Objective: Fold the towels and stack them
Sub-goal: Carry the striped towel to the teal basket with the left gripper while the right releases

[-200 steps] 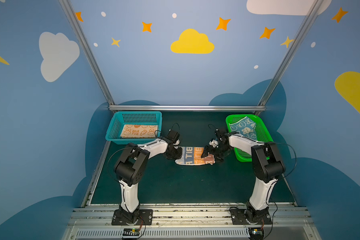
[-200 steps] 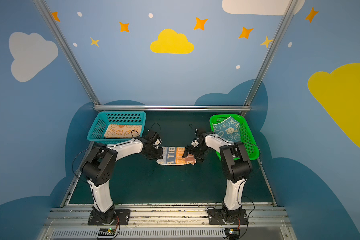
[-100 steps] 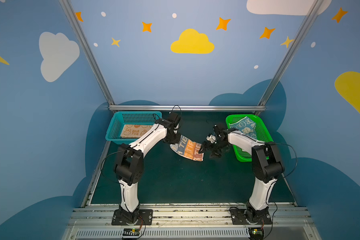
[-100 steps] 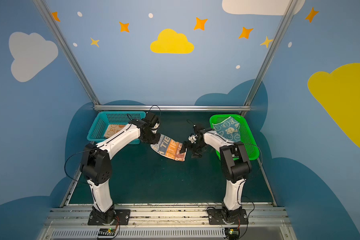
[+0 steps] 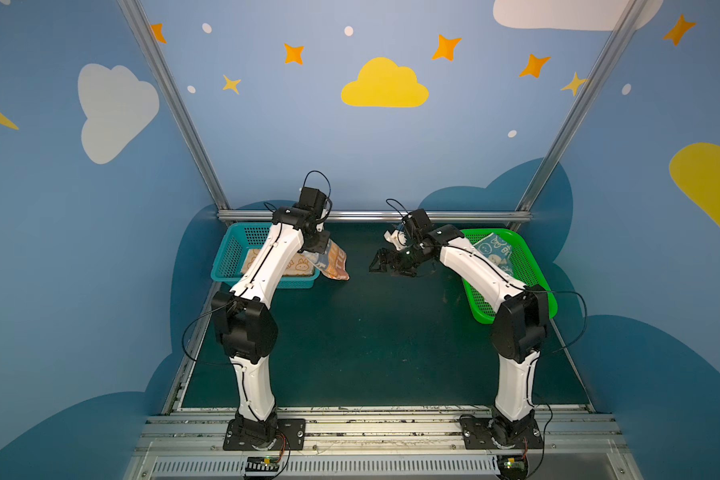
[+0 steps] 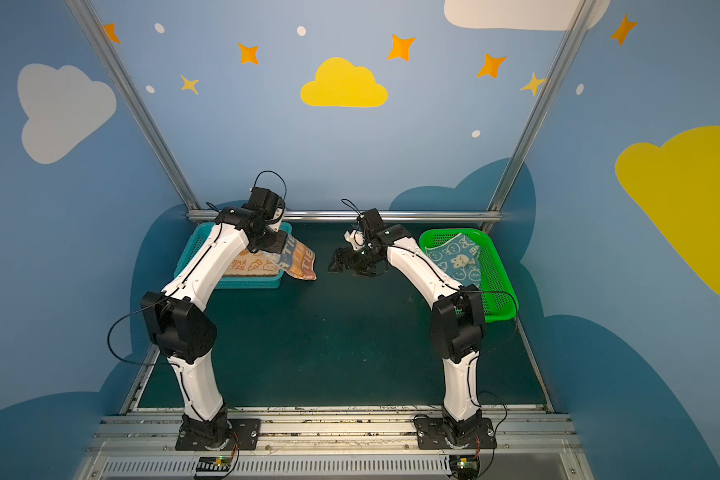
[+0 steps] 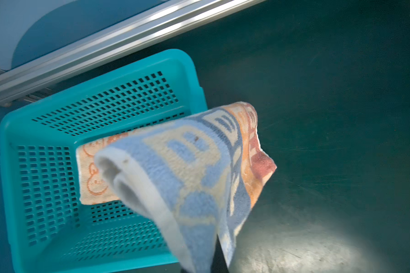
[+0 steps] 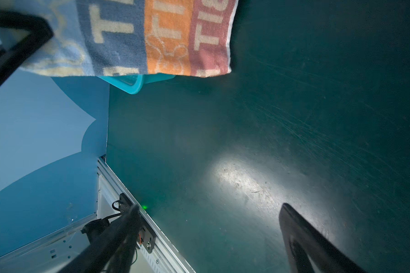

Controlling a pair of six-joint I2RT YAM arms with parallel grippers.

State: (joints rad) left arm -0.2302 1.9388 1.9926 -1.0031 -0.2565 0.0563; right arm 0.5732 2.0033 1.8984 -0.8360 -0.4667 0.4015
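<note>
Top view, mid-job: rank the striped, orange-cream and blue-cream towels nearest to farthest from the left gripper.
1. striped towel: clamped in the left gripper, hanging at the teal basket's right side.
2. orange-cream towel: lying in the teal basket, just below the gripper.
3. blue-cream towel: far across, in the green basket on the right.

striped towel [image 5: 335, 262] lifted off table [image 5: 371, 353], swung over teal basket [image 5: 292, 284]

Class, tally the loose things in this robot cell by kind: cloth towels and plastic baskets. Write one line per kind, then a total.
Towels: 3 (striped blue-and-orange lettered terry towel, orange-cream rabbit-print terry towel, blue-cream rabbit-print terry towel)
Baskets: 2 (teal perforated plastic basket, green perforated plastic basket)
Total: 5
</note>
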